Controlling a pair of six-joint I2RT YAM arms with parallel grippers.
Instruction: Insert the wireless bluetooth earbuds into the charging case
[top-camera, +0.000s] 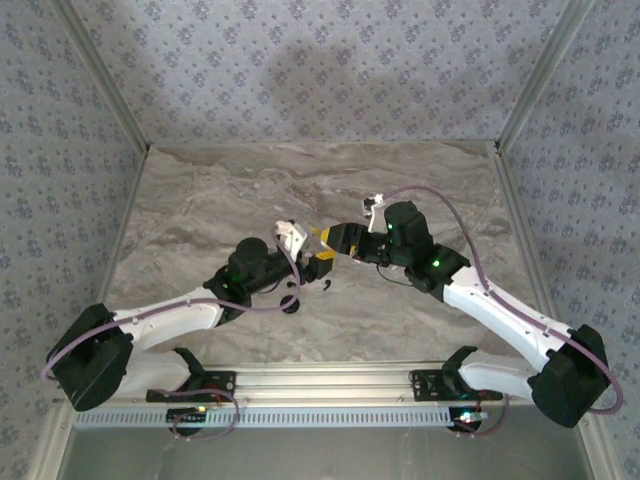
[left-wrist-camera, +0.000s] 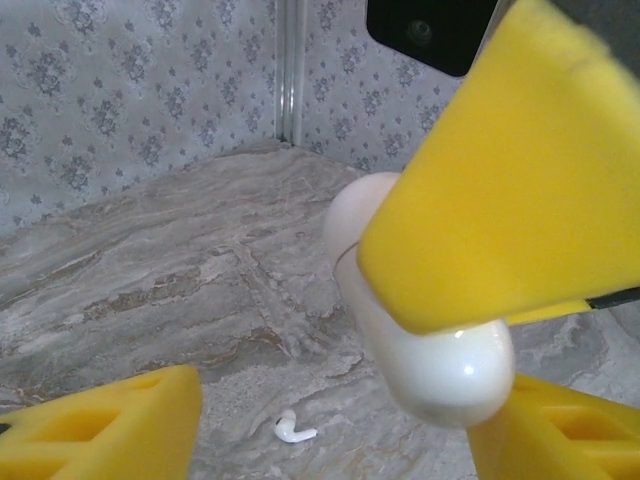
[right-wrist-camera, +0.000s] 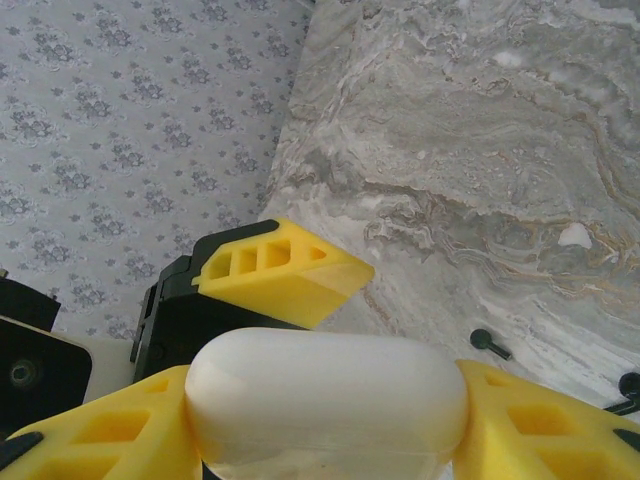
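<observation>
The right hand (top-camera: 333, 240) is gripping the white charging case (right-wrist-camera: 325, 395). Its two yellow fingers (right-wrist-camera: 100, 435) are pressing in from both sides of the rounded shell, so the case is sitting squarely between them.

The left hand (left-wrist-camera: 335, 420) is facing it from just opposite, with its fingers spread wide apart. In the left wrist view the case is hanging in that gap, well off-centre and crowding toward the finger on the picture's right. Whether it is touching that finger I cannot tell. One of the right hand's yellow fingers is covering the upper part of the case there.

Down on the marble tabletop (left-wrist-camera: 150, 280), a tiny white earbud (left-wrist-camera: 295, 431) is lying on its side below the left hand. It is sitting between the left hand's fingers and clear of both.

In the right wrist view a tiny black earbud (right-wrist-camera: 489, 343), with a short stem and a round end, is lying on the tabletop. It is just beyond the right hand's fingertip on the picture's right. A second black earbud (right-wrist-camera: 628, 384) is sitting at the frame's edge, partly cut off.
</observation>
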